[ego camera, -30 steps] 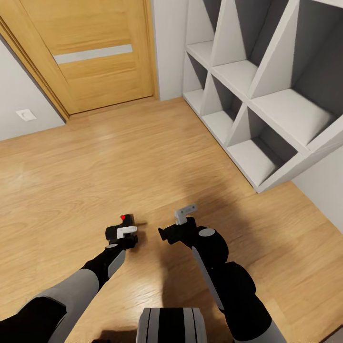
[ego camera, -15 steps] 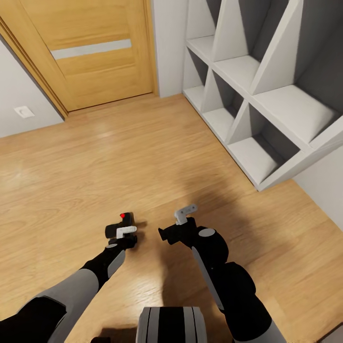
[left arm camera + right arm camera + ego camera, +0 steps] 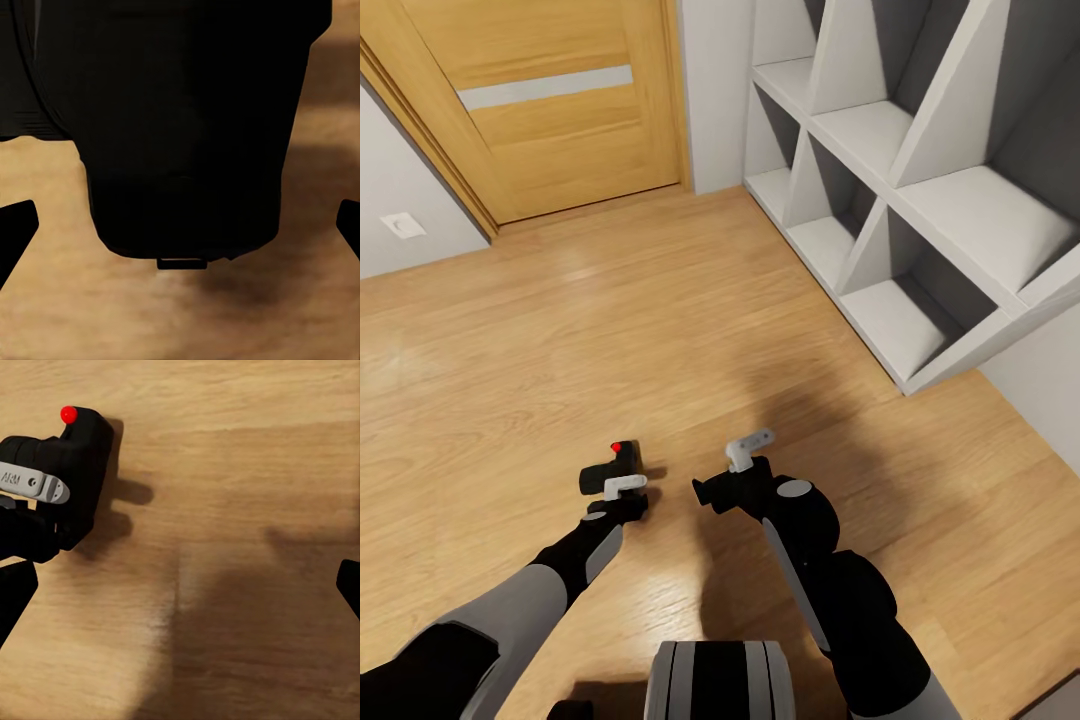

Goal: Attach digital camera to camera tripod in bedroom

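Transit across wood floor; the digital camera is beneath our open left gripper, lower centre-left of frame, not carried. Right gripper released, empty. Door upper left, shelving upper right

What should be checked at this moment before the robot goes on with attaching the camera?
1. Digital camera held in the left gripper: not ok; it sits beneath the open fingers, red button visible.
2. Grip is firm enough for travel: not ok; the left wrist view shows the black body close up, the fingers wide open and not gripping it.
3. Right gripper free for the attaching step: ok; open, nothing in it.
4. Camera tripod located: not ok; the head view shows a wooden door, a grey shelf unit and wood floor instead.
5. Floor ahead free of obstacles: ok as far as the door.
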Robot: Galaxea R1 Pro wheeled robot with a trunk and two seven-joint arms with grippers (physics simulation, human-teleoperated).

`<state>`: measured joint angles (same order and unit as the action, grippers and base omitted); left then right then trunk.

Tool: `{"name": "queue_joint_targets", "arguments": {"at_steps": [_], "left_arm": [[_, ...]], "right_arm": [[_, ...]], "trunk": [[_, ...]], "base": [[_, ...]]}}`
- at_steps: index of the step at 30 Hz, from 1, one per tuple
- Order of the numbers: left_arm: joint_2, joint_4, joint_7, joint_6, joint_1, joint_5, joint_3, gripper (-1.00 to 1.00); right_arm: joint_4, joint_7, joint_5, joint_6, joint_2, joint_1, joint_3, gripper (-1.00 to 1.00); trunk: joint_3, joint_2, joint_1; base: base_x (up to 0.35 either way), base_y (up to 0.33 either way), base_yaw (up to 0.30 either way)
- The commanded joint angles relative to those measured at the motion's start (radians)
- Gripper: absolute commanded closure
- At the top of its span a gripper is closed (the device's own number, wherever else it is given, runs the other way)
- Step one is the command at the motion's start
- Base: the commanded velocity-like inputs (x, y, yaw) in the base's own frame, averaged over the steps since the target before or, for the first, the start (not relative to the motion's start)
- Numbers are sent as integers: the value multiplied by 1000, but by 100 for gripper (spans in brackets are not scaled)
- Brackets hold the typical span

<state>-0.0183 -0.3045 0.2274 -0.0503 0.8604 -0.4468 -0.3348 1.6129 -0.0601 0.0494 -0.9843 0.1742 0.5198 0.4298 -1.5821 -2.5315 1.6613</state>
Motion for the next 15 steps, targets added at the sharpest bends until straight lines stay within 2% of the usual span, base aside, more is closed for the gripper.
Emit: {"name": "queue_joint_targets", "arguments": {"at_steps": [1, 15], "left_arm": [[1, -2, 8, -5, 0, -6, -9, -100], [-1, -2, 25, -3, -1, -5, -10, -100]], "right_arm": [[1, -6, 6, -5, 0, 0, 0, -100], [1, -6, 6, -4, 0, 0, 0, -100]], "trunk": [[-1, 0, 0], [-1, 0, 0]], "base": [[0, 0, 0], [0, 0, 0]]}}
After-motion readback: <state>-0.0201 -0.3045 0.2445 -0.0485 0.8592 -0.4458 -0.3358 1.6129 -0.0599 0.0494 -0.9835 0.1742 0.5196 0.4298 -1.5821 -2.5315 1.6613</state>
